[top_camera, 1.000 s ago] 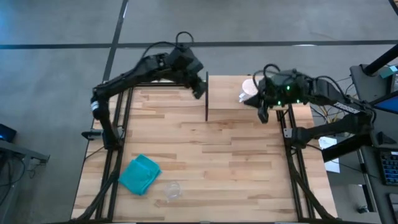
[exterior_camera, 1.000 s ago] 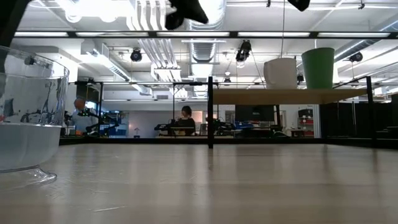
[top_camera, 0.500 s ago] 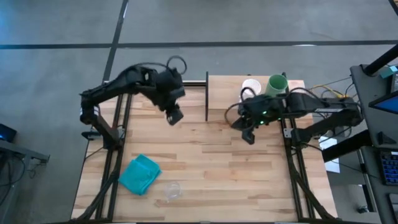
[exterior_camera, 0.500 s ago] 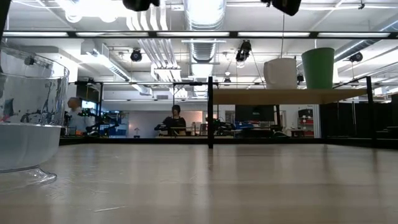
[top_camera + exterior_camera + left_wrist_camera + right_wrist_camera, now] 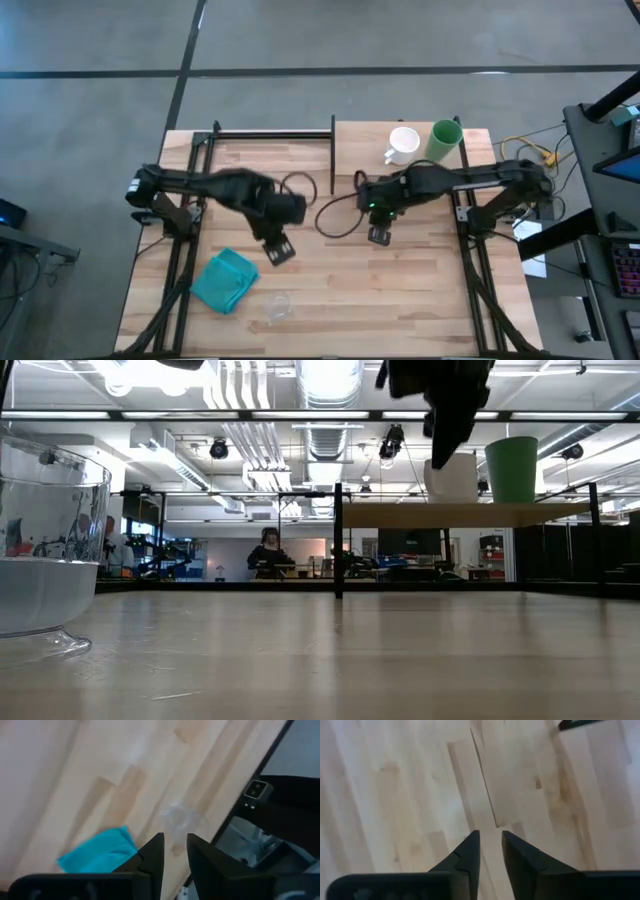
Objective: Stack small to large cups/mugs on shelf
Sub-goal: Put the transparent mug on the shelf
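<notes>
The shelf (image 5: 360, 150) stands at the table's far right, and its board (image 5: 470, 513) carries two vessels side by side on their bases. They are the white handled mug (image 5: 403, 143) (image 5: 460, 485) and, to its right, the green cup (image 5: 444, 140) (image 5: 512, 468). The clear cup (image 5: 277, 305) (image 5: 180, 817) (image 5: 40, 540) stands on the table near the near edge. My left gripper (image 5: 278, 250) (image 5: 175, 842), slightly open, hovers just far of the clear cup. My right gripper (image 5: 380, 235) (image 5: 491, 840), slightly open, hangs over the table's middle, on the near side of the shelf.
A teal folded cloth (image 5: 225, 280) (image 5: 97, 855) lies to the left of the clear cup. A loose black cable (image 5: 335, 215) loops over the table between the arms. Black frame rails (image 5: 190, 220) run along both sides. People move in the room behind the table.
My left gripper has swept from the table's far edge toward the near edge, ending close to the clear cup and the cloth. My right gripper has drawn back from the shelf toward the table's middle and has come lower. The three vessels have stayed put.
</notes>
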### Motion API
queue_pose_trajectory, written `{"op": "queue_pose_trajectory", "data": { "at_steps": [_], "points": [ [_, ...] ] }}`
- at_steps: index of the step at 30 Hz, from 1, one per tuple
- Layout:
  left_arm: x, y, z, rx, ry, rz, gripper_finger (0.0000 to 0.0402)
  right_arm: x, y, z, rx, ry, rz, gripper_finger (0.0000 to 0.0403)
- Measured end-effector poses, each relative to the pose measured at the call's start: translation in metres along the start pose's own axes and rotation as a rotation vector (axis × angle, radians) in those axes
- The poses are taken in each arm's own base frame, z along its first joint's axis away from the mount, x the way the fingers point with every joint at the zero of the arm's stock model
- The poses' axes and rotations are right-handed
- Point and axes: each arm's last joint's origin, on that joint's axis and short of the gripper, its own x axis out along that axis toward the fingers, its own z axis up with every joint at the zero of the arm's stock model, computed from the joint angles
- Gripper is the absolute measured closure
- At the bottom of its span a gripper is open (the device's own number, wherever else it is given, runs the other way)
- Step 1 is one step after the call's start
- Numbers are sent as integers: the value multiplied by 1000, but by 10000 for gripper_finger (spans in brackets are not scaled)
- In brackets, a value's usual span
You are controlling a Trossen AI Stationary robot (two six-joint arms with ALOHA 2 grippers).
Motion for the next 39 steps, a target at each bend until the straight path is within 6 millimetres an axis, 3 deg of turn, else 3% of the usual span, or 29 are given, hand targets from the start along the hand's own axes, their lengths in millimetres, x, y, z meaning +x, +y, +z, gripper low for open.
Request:
{"op": "queue_pose_trajectory", "data": {
  "at_steps": [8, 15, 21, 26, 32, 39],
  "points": [
    [38, -33, -21, -43, -2, -78, 332, 45, 4, 10, -3, 129, -39, 293],
    [79, -42, -45, -24, 52, -65, 332, 52, 5, 11, -3, 150, -40, 296],
    [111, -48, -54, 29, 36, -123, 332, 39, 5, 10, -1, 108, -11, 303],
    [139, -42, -56, 11, 70, -74, 332, 24, 4, 8, 2, 59, 10, 309],
    [155, -31, -60, -9, 103, -13, 332, 6, 12, 11, -22, -42, 172, 316],
    [165, -24, -63, -10, 110, 3, 332, -22, 34, 22, -146, -291, 423, 323]
  ]
}}
